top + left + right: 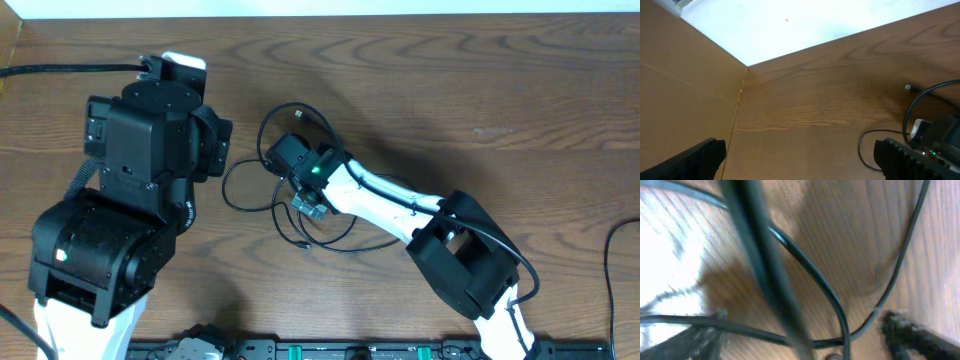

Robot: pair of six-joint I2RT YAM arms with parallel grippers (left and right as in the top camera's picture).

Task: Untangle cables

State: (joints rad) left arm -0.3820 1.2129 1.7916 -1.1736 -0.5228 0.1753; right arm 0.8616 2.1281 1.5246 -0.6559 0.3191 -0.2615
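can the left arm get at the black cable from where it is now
Probably yes: the left gripper stands open, with bare table between it and the nearest loop of the black cable. The right gripper is down over the middle of the tangle, so that part looks blocked.

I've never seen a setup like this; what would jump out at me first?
The black cable, sprawled in loose loops mid-table, stands out first. The right gripper hangs low over those loops, jaws open, at the end of a white-and-black arm reaching in from the lower right. At the left looms a bulky black arm, its left gripper open above the wooden table.
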